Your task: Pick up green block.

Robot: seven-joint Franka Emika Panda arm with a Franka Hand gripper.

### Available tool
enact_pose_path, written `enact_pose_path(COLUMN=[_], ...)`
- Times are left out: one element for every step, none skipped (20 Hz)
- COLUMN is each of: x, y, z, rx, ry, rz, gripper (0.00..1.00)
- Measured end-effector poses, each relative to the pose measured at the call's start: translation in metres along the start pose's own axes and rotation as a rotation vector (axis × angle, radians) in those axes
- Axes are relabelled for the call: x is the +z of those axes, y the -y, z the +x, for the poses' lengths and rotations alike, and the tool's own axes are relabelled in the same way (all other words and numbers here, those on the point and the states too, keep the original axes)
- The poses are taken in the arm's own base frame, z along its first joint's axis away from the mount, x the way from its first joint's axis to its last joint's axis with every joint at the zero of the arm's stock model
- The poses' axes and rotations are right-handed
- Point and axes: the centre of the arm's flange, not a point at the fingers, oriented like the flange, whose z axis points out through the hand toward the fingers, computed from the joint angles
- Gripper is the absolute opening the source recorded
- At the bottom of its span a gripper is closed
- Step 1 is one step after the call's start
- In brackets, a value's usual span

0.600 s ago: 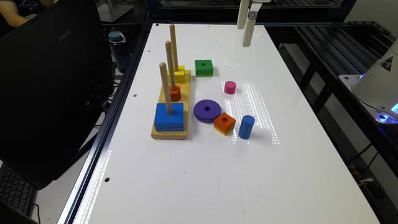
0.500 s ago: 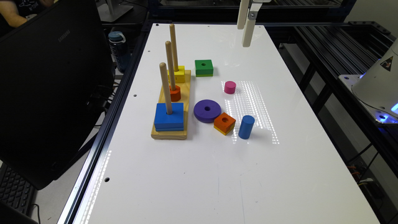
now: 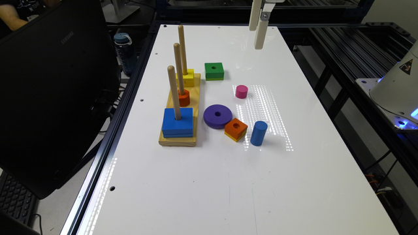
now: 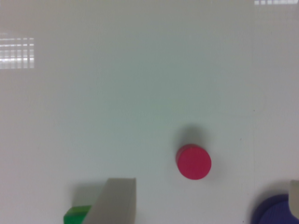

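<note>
White claw (image 3: 258, 36) hangs high above the bench (image 3: 228, 182), fingers spread and empty, well apart from the green block (image 3: 214, 70).

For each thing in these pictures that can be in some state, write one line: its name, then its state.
green block: flat on the table, untouched
gripper: raised above the table, open, holding nothing
pink cylinder: upright, standing alone
blue cylinder: upright
orange block: flat, against the purple ring
blue block: threaded on a peg
</note>
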Motion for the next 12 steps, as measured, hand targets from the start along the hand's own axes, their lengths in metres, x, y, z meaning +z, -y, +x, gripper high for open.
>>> enact_pose_path(x=[0.0000, 0.0000, 0.0000, 0.0000, 0.0000, 0.0000, 0.0000, 0.0000, -0.0001, -0.0001, -0.0001, -0.0002], y=[0.0000, 0.0000, -0.0001, -0.0002, -0.0005, -0.0010, -0.0022, -0.0034, -0.0046, -0.0055, -0.0064, -0.0069], z=[0.0000, 0.0000, 0.0000, 0.0002, 0.0004, 0.0009, 0.0018, 0.0029, 0.0039, 0.0046, 0.0053, 0.0058], rx=[0.000, 0.000, 0.000, 0.001, 0.001, 0.002, 0.003, 0.004, 0.005, 0.006, 0.007, 0.008], ry=[0.000, 0.000, 0.000, 0.000, 0.000, 0.000, 0.000, 0.000, -0.001, -0.001, -0.001, -0.001], rz=[0.000, 0.000, 0.000, 0.000, 0.000, 0.000, 0.000, 0.000, 0.000, 0.000, 0.000, 0.000], gripper=[1.00, 1.00, 1.00, 1.00, 1.00, 1.00, 1.00, 1.00, 1.00, 1.00, 1.00, 1.00])
